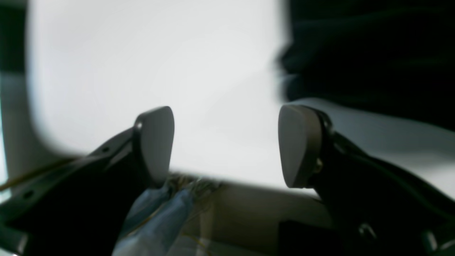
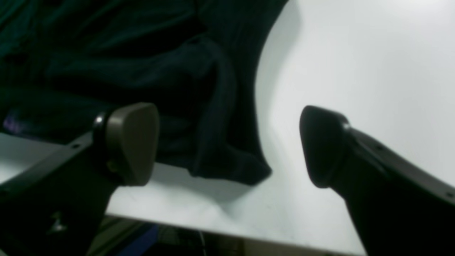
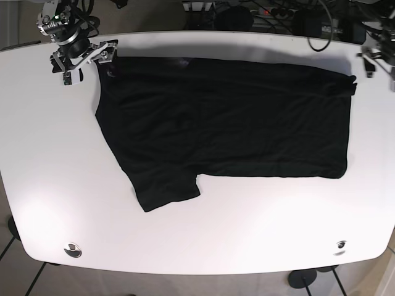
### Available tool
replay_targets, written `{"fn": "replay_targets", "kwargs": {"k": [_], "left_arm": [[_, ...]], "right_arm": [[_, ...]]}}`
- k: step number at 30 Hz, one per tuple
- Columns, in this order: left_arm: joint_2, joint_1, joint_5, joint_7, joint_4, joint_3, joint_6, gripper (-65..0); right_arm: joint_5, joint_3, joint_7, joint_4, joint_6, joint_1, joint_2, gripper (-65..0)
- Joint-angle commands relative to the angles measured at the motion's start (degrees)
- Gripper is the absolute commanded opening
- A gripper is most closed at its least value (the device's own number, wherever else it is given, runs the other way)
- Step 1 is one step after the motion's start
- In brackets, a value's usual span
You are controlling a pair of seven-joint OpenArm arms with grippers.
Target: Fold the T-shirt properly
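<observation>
The black T-shirt (image 3: 228,120) lies spread across the upper middle of the white surface (image 3: 203,234), with 1 sleeve (image 3: 166,188) jutting toward the lower left. The right claw (image 3: 83,58) sits at the upper left of the base view, by the shirt's corner, released and empty. The left claw (image 3: 376,61) is at the upper right edge, also released, gripping nothing.

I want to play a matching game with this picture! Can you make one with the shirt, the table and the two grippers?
Things:
1. T-shirt
2. table
3. right gripper
4. left gripper

Descriptions:
A. white
B. open, at the shirt's corner on the picture's left
C. black, spread out flat
D. open, by the picture's right edge

Pairs: 1-C, 2-A, 3-B, 4-D
</observation>
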Motion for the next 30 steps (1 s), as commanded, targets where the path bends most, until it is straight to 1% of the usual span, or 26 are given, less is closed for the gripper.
{"fn": "replay_targets", "kwargs": {"k": [1, 2, 3, 5, 6, 8, 10, 13, 16, 18, 19, 21, 22, 23, 24, 26, 27, 28, 30], "left_arm": [[-2.42, 1.2, -6.23, 1.93, 1.36, -2.24, -0.03, -21.9], [-2.95, 1.81, -8.6, 2.54, 1.36, -3.12, -0.03, -21.9], [-3.12, 2.43, -10.89, 2.54, 1.36, -3.65, -0.03, -21.7], [-3.21, 3.57, -12.56, 2.54, 1.45, -3.56, -0.03, -21.7], [-2.95, 4.01, -12.12, 2.19, 1.45, -3.3, -0.03, -21.7], [-2.69, 3.83, -8.95, 0.34, 1.27, -0.4, -0.03, -22.1], [-2.33, 2.87, -5.87, -4.75, 1.01, 4.26, -0.03, -22.2], [0.3, 2.52, -1.92, -10.73, 0.31, 9.01, -0.03, -22.2], [2.06, 2.34, 3.97, -12.05, -0.75, 11.91, -0.03, -22.6], [3.2, 2.34, 5.82, -12.14, -2.07, 11.47, -0.03, -27.5], [3.29, 2.34, 6.26, -12.14, -2.86, 11.56, -0.03, -31.2], [3.29, 2.34, 6.61, -12.14, -5.5, 11.73, -0.03, -37.8], [3.2, 1.99, 6.52, -12.49, -7.52, 11.73, -0.03, -42.4], [3.2, 1.37, 6.61, -13.11, -8.22, 11.73, -0.03, -45.8], [3.2, 0.93, 6.61, -13.9, -8.57, 11.65, -0.03, -51.4], [3.2, 1.2, 6.61, -14.42, -7.96, 11.38, -0.03, -56.7], [3.2, 1.55, 6.61, -14.42, -6.9, 10.94, -0.03, -57.6], [3.2, 2.52, 6.52, -14.42, -5.85, 10.06, -0.03, -57.9], [3.29, 4.19, 6.35, -14.42, -2.77, 8.39, -0.03, -58.9]], "right_arm": [[0.87, 0.18, 1.22, 1.63, 0.21, -1.13, 0.54, -7.5], [1.84, 0.27, 1.22, 1.63, 0.21, -1.57, 0.54, -7.5], [4.48, 0.35, 1.22, 1.63, 0.21, -1.65, 0.81, -7.5], [6.85, 1.32, 1.22, 1.54, 0.21, -1.65, 0.89, -7.5], [6.94, 1.67, 1.22, 1.37, 0.21, -1.57, 0.89, -7.5], [6.85, 1.67, 1.22, 0.58, 0.13, -1.13, 0.81, -7.5], [6.85, 1.58, 1.14, -0.3, -0.05, 0.37, 0.72, -7.5], [6.15, 1.58, 0.7, -1.89, -0.31, 1.25, 0.72, -7.5], [4.04, 1.5, -0.53, -4.26, 0.04, 1.86, 0.45, -7.6], [4.04, 1.5, -0.53, -6.11, 0.04, 1.69, 0.28, -7.9], [3.77, 1.5, -0.53, -7.34, 0.04, 1.69, -0.25, -10.0], [3.69, 1.58, -0.36, -10.24, 0.13, 2.04, -0.6, -18.9], [3.86, 1.5, -0.27, -12.08, 0.13, 2.13, -0.6, -27.1], [4.04, 1.5, -0.27, -12.79, 0.13, 2.21, -0.6, -32.7], [4.04, 1.5, -0.27, -12.61, 0.13, 2.21, -0.6, -41.4], [4.04, 1.5, -0.27, -12.0, 0.13, 2.13, -0.6, -52.6], [3.69, 1.5, -0.36, -11.2, 0.13, 1.86, -0.6, -59.9], [3.77, 1.5, -0.36, -10.5, 0.13, 1.69, -0.43, -63.1], [3.69, 1.85, -0.36, -9.45, 0.13, 0.63, -0.25, -62.6]]}}
